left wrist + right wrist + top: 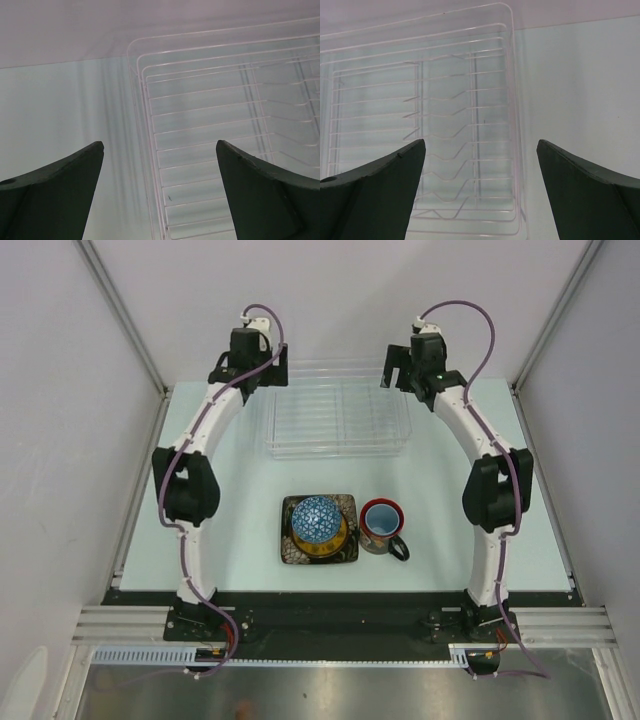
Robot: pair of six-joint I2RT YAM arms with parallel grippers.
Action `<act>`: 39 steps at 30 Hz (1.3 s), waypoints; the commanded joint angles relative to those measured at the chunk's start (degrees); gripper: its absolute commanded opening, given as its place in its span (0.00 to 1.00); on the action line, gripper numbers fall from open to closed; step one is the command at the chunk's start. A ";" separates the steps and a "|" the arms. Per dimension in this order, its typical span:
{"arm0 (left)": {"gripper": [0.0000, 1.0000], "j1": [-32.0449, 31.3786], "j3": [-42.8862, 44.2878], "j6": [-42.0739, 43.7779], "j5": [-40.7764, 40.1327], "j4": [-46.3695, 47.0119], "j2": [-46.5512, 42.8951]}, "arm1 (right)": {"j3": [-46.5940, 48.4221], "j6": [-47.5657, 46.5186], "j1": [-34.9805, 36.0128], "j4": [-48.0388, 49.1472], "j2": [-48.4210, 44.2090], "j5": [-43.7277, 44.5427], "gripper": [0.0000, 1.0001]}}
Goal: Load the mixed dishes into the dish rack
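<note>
Robot lab test cell, plain white panel walls point(60, 440) on aluminium framing point(120, 310), pale surface point(240, 530), left arm point(195, 470) and right arm point(490, 480) bolted to a slotted aluminium rail point(120, 623)

Top view looks down from behind; wrist views closely share the dish rack point(338, 420).

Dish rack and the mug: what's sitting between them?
Nothing. The top view shows only bare table between the dish rack and the mug.

The left arm point(195, 475) and the right arm point(492, 485) are arched from the near edge towards the far side. The left gripper point(160, 144) and the right gripper point(481, 142) are spread wide apart.
</note>
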 commanded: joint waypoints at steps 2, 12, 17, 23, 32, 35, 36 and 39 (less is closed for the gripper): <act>1.00 -0.12 5.69 -0.76 -1.73 1.35 5.06 | 3.53 -1.06 -0.61 -0.27 4.25 1.76 1.00; 1.00 -0.12 -5.20 1.43 -2.16 5.47 3.05 | -11.04 -0.35 -2.19 3.50 0.22 2.91 1.00; 0.98 -0.12 -16.53 2.14 -1.73 8.73 -1.34 | -18.96 -0.09 -1.93 5.09 -4.17 3.44 1.00; 0.97 -0.39 -26.82 2.23 -0.76 11.63 -6.44 | -24.60 0.44 -1.58 3.78 -7.25 4.23 1.00; 0.96 -1.00 -36.76 3.02 0.29 14.35 -12.16 | -29.60 0.79 0.00 2.28 -10.33 6.42 1.00; 0.95 -1.27 -38.87 3.19 0.47 14.70 -13.48 | -32.58 1.14 0.35 2.28 -11.65 6.51 1.00; 0.95 -1.35 -40.26 3.19 0.56 15.06 -13.91 | -33.47 1.23 0.53 2.54 -12.70 6.60 1.00; 0.95 -1.53 -42.73 3.19 0.91 15.41 -15.41 | -38.03 1.75 0.88 3.24 -14.46 6.86 1.00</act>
